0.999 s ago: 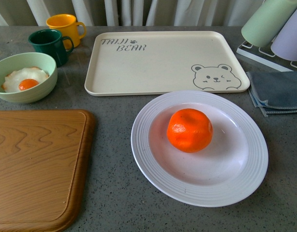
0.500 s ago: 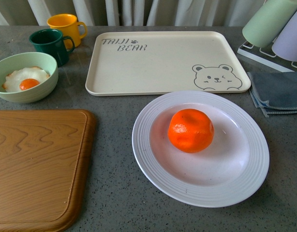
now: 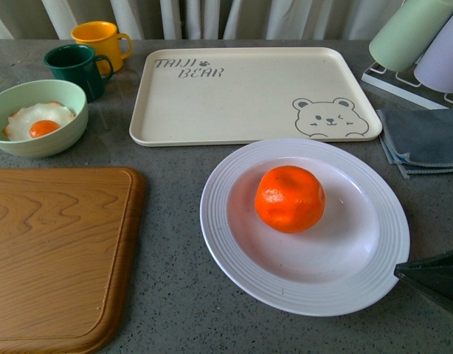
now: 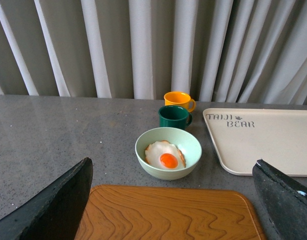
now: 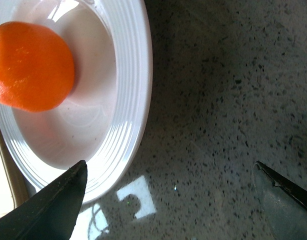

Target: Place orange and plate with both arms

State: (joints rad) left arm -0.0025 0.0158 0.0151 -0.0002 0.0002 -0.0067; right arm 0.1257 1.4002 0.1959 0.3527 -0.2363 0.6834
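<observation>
The orange (image 3: pixel 289 199) lies in the well of the white ridged plate (image 3: pixel 212 221), on the grey counter in front of the tray. In the right wrist view the orange (image 5: pixel 31 67) and the plate's rim (image 5: pixel 133 100) sit just off one finger. My right gripper (image 5: pixel 171 167) is open over bare counter beside the plate, holding nothing. One of its dark fingers (image 3: pixel 431 280) shows at the lower right of the front view, close to the plate's rim. My left gripper (image 4: pixel 172 167) is open and empty above the wooden board, away from the plate.
A cream bear-print tray (image 3: pixel 249 96) lies behind the plate. A wooden board (image 3: pixel 57 251) fills the near left. Behind it are a pale green bowl with a fried egg (image 3: pixel 38 122), a green mug (image 3: pixel 75 68) and a yellow mug (image 3: pixel 99 40). A blue-grey cloth (image 3: pixel 422 140) and a cup rack (image 3: pixel 418 37) are at the right.
A finger of my right gripper has come into the front view at the lower right, beside the plate. The orange and the plate have stayed where they were.
</observation>
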